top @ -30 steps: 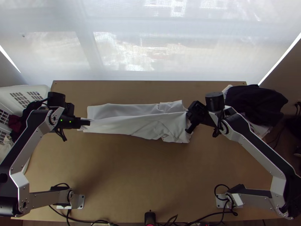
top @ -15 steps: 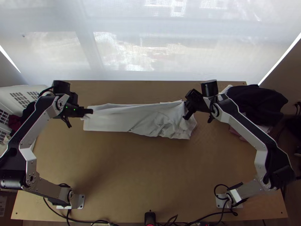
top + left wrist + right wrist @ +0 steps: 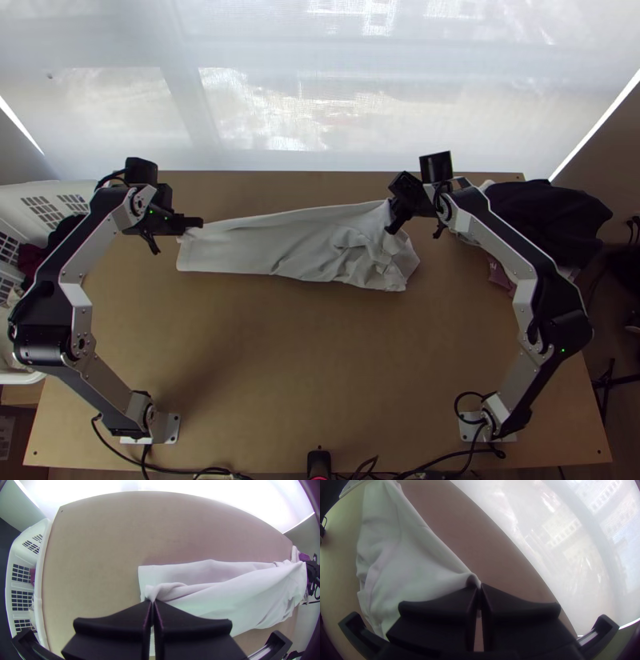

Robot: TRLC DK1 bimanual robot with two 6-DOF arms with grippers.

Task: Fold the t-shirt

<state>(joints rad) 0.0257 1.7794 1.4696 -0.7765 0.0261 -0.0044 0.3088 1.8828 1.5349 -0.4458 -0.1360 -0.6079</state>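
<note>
While the left gripper and the right gripper pinch its far edge in their fingers, the white t-shirt stretches over the table, long, narrow, crumpled toward the right.

The shirt runs left to right over the far half of the table, its left end at the left gripper, its far edge near the right end at the right gripper. Left of the table stands the basket, laundry in it. Right of the shirt, at the far right corner, lies a pile. A blind hangs behind the table. Before the shirt, by the near edge, sit the left base and right base.
</note>
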